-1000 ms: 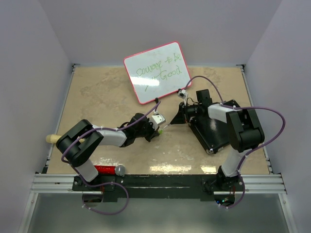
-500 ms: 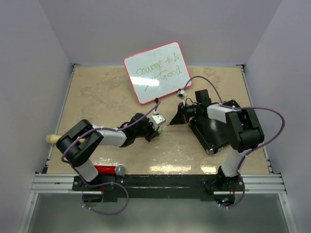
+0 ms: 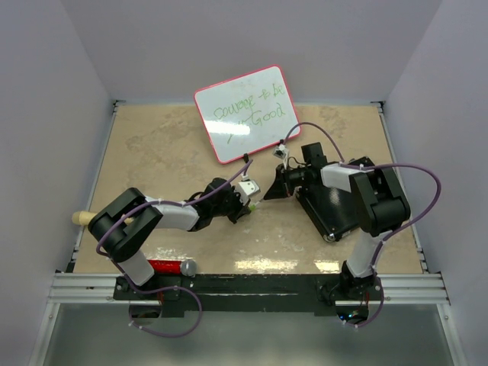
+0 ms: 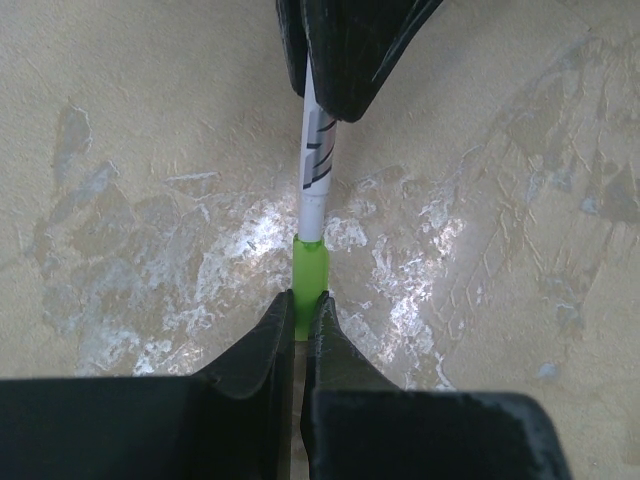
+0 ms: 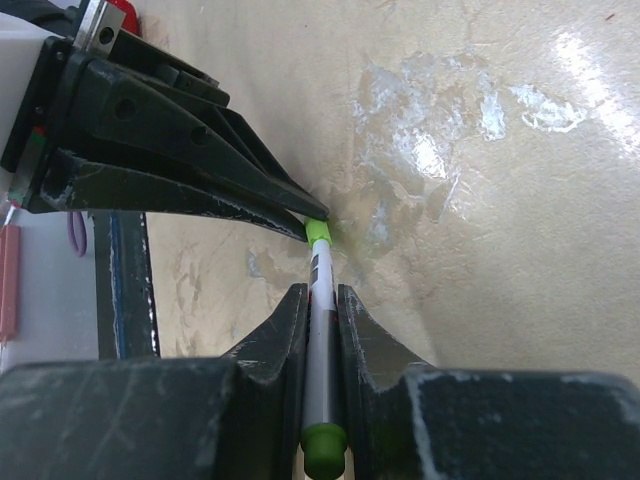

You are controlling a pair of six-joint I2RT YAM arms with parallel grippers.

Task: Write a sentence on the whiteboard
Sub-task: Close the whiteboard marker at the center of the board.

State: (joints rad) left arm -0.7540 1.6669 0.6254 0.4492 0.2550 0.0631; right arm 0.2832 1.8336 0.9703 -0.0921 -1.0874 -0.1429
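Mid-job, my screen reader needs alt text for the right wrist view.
The right gripper clamps a white marker by its barrel, while the left gripper, reaching in from the upper left, pinches the marker's green cap. Glossy beige table lies beneath.

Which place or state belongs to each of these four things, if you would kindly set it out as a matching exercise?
Things:
1. whiteboard
2. left gripper
3. right gripper
4. black pad

Places or states:
A. shut on the white marker barrel
B. lying flat at the right side
C. propped at the back, bearing green writing
D. shut on the green marker cap

Pairs: 1-C, 2-D, 3-A, 4-B
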